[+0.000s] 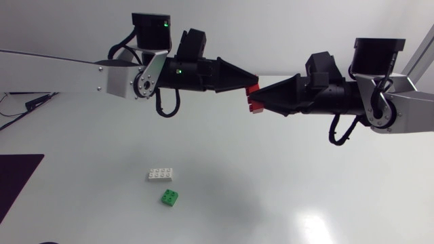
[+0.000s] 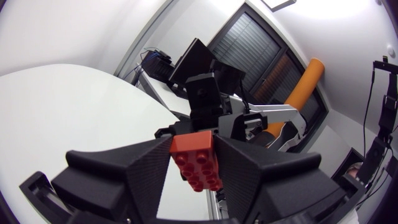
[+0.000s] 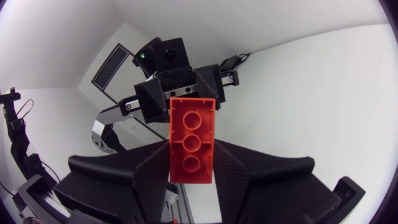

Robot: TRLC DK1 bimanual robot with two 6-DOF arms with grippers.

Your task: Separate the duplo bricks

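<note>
A red duplo brick (image 1: 253, 97) hangs in the air above the table's middle, between my two grippers. My left gripper (image 1: 251, 87) comes in from the left and is shut on the brick's upper part; in the left wrist view the studded red brick (image 2: 198, 160) sits between its fingers. From the right, my right gripper (image 1: 258, 105) is shut on the lower part; the right wrist view shows the red brick's (image 3: 191, 140) hollow underside between its fingers. Each wrist view shows the other gripper just beyond the brick.
On the table below lie a white brick (image 1: 160, 174) and a small green brick (image 1: 170, 197), close together. A dark purple mat (image 1: 17, 184) lies at the left edge.
</note>
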